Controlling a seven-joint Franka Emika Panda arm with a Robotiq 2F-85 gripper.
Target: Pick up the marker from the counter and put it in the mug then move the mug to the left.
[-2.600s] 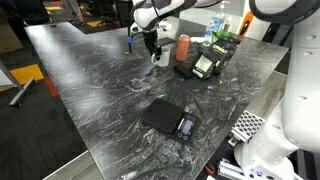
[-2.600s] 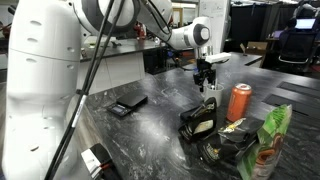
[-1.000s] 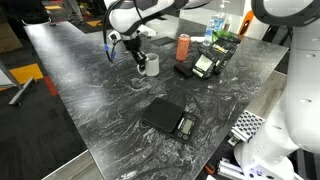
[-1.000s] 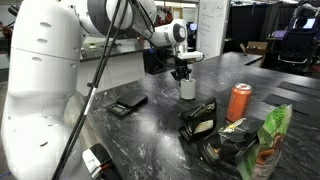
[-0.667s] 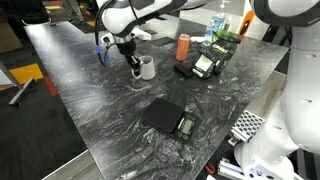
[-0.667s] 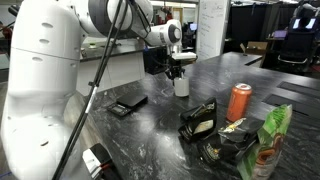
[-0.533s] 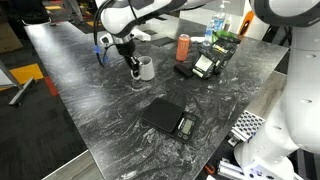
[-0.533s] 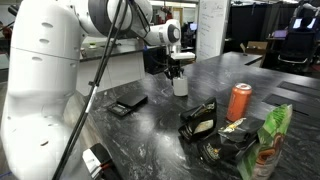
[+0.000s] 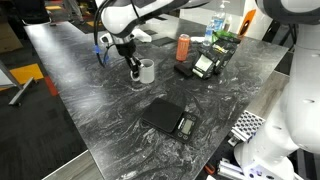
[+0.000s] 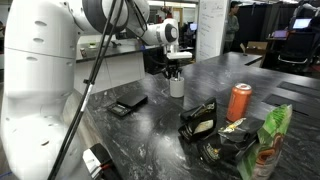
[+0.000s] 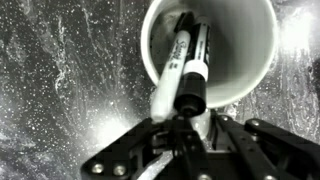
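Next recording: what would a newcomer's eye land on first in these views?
The robot's gripper reaches over the veined dark stone counter, its jaws clamped on the handle of a small white mug. In the wrist view, a slim dark-capped marker leans inside that mug. Next, the tall red-orange can stands near it, beside crumpled snack bags.

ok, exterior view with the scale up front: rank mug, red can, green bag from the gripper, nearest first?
1. mug, held by the gripper.
2. red can, image-right of the mug, further back.
3. green bag, farther image-right, past the can.
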